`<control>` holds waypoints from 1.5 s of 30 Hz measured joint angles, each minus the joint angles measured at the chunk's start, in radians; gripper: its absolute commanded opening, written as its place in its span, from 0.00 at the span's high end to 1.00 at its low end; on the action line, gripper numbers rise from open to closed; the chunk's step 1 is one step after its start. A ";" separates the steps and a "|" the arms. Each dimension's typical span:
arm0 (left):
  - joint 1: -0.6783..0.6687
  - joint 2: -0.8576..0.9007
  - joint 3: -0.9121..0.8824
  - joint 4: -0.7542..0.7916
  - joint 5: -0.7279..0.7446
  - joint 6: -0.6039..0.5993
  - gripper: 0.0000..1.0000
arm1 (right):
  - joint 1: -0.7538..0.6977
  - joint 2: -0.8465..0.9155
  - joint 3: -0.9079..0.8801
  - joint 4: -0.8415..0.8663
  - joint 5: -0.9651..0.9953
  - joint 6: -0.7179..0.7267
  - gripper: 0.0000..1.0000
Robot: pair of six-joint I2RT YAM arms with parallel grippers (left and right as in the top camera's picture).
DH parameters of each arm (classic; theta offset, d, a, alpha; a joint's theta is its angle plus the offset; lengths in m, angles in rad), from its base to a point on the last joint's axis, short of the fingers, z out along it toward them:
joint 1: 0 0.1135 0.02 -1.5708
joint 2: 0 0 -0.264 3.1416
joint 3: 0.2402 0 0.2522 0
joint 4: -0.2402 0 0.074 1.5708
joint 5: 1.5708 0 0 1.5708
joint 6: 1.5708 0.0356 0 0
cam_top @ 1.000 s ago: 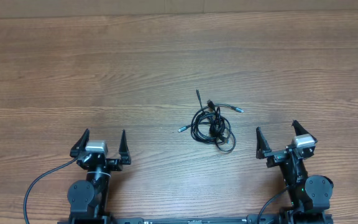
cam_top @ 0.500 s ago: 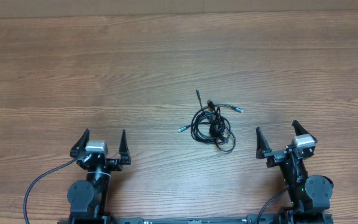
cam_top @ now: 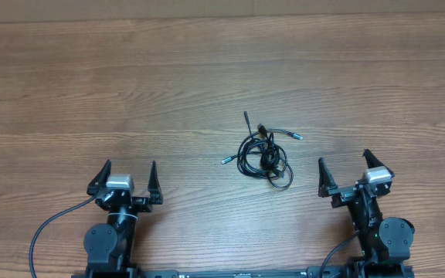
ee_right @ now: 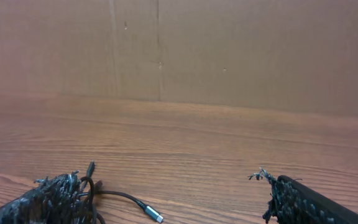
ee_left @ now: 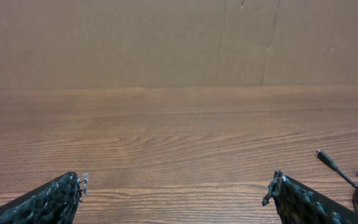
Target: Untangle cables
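- Nothing is seen to have moved since the earlier overhead frames: the cables (cam_top: 264, 153), both arms and the bench (cam_top: 114, 77) appear unchanged.
- The cables are bundled in one small knot, slightly right of the bench's centre, with loose plug ends sticking out to the left, to the far side and to the right.
- The left end effector (cam_top: 129, 167) is spread wide and empty at the near left, well apart from the knot.
- The right end effector (cam_top: 344, 161) is likewise spread wide and empty at the near right, near the knot but not touching it.
- In the right wrist view, loops and a silver-tipped plug (ee_right: 155, 216) are seen just beside the left finger of that end effector.
- In the left wrist view only an edge of the bundle is caught, at the right border.
- The task is judged not yet begun: no strand has been drawn free, so all of the untangling is left.
- A grasp on one of the loose plug ends is judged a sensible first step.
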 measured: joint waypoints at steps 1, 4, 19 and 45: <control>0.000 0.000 0.000 0.000 0.000 0.000 0.01 | 0.000 0.000 0.000 0.000 0.000 0.000 0.00; 0.000 0.000 0.000 0.000 0.000 0.000 0.00 | 0.000 0.000 0.000 0.000 0.000 0.000 0.00; 0.000 0.000 0.000 0.000 0.022 0.000 0.01 | 0.000 0.000 0.000 0.000 0.000 0.000 0.00; 0.000 0.137 0.208 -0.188 0.102 0.004 0.01 | 0.000 0.000 0.000 0.000 0.000 0.000 0.00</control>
